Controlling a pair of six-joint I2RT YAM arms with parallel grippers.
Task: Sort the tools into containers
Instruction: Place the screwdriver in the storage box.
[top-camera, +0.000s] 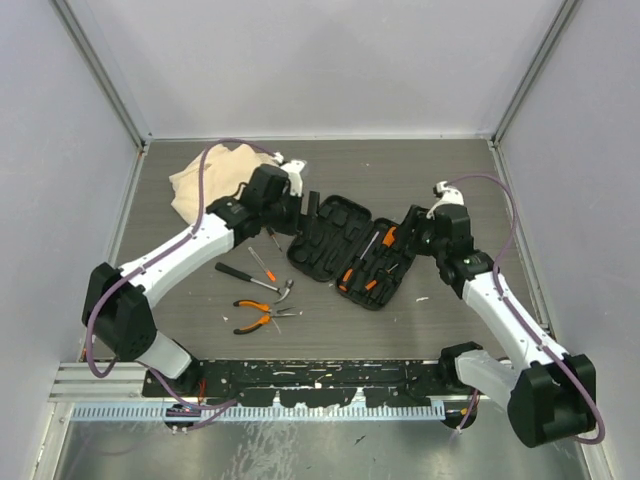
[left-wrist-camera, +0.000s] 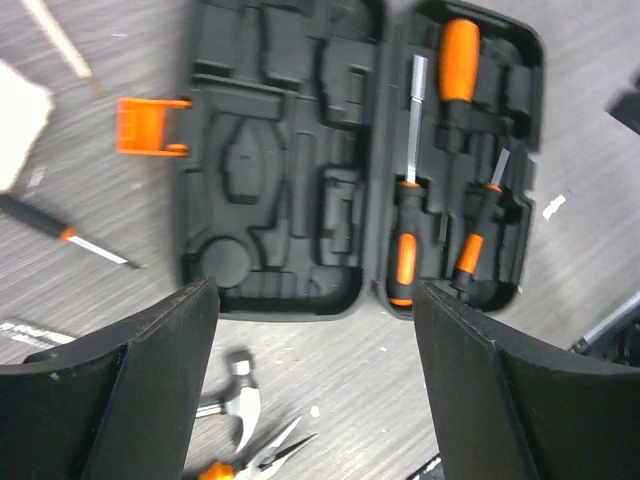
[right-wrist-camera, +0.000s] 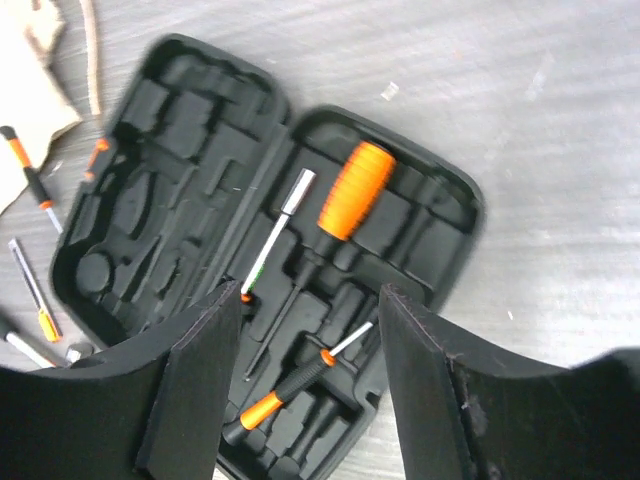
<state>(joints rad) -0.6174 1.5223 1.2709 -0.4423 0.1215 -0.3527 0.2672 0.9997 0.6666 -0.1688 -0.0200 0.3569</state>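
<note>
Your black case (top-camera: 322, 238) lies open mid-counter (top-camera: 450, 180), screwdrivers (left-wrist-camera: 405, 240) seated in its right half. Loose hammer (top-camera: 255, 278), pliers (top-camera: 262, 315) on dark wood-grain; beige bag (top-camera: 215, 180) far-left. Your left tool (left-wrist-camera: 315, 292), right tool (right-wrist-camera: 308, 295) both released, empty. Pale grey walls (top-camera: 320, 60).

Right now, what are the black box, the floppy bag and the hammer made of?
The case looks like hard black plastic: matte, with moulded tool-shaped hollows. The bag looks like soft beige cloth, crumpled in folds. The hammer has a shiny head, probably steel, and a black handle, maybe rubber.
</note>
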